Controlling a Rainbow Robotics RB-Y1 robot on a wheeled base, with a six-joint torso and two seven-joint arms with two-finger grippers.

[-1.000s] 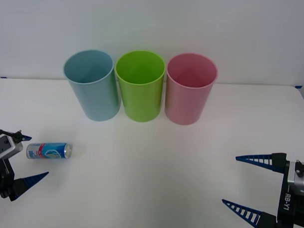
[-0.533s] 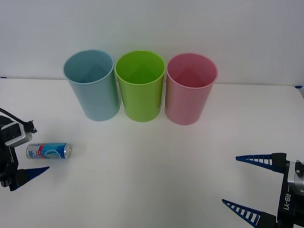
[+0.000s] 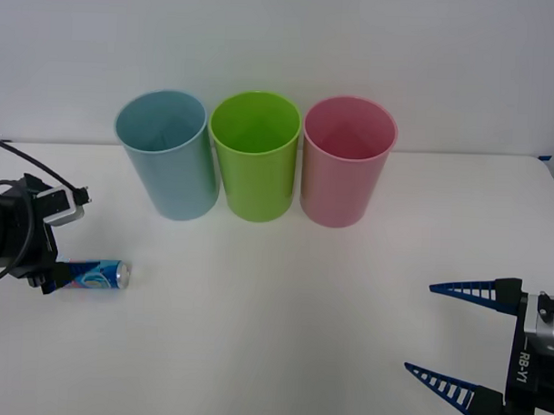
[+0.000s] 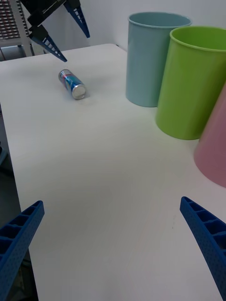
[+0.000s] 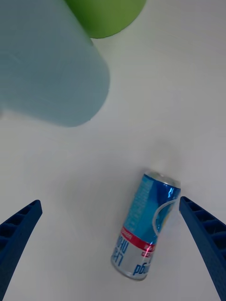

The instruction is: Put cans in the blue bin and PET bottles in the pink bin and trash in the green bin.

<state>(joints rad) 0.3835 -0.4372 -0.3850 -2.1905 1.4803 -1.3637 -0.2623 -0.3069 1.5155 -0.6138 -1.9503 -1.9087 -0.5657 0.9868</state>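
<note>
Aluminium, blue-labelled with silver ends, the can (image 3: 96,274) lies on its side on the white table (image 3: 283,308) at the robot's left, well apart from the three bins. The blue bin (image 3: 166,154), the green bin (image 3: 254,155) and the pink bin (image 3: 346,160) stand upright in a row at the far side of the table, each just beside the next, blue nearest the can.

The left gripper (image 5: 113,254) hovers above the can with its fingers spread wide. In the left wrist view the can lies between the two fingertips (image 5: 21,225) but nearer one of them, and its long axis is tilted relative to the line joining them. In the front view the gripper body covers the can's outer end. No contact is visible.

The right gripper (image 3: 459,337) is held well above the table at the robot's right, fingers spread, holding nothing.

Judged step: alignment over the can before descent and closure.

Possible faults from this state:
- Off-centre closure: the nearer finger meets the can first and pushes it sideways.
- Rolling: the can is a cylinder on a smooth surface, so a push across its axis is likely to send it away.
- Skewed grip: the fingers would catch it toward one end, and it would swing or slip during the lift.
- Excess force: the thin wall may dent.
</note>
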